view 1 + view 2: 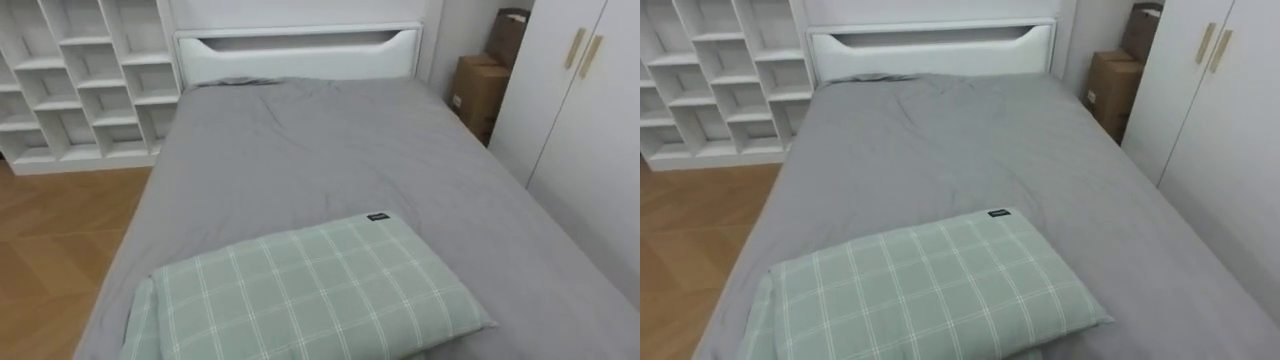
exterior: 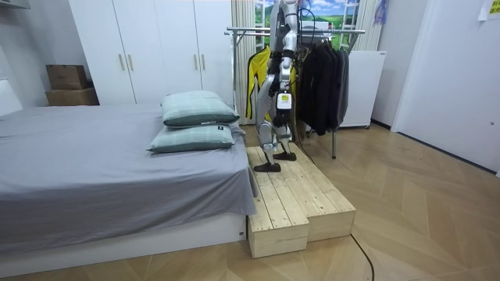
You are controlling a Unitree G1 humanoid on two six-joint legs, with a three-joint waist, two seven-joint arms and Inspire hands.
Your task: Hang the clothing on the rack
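Standing on the wooden platform [image 2: 301,199] between bed [image 1: 330,150] and clothes rack [image 2: 312,33], looking down over green checked pillows [image 1: 310,295]; hands clenched or released, cannot tell.

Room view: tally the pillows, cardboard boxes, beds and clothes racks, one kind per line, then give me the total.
pillows: 2
cardboard boxes: 2
bed: 1
clothes rack: 1
Total: 6
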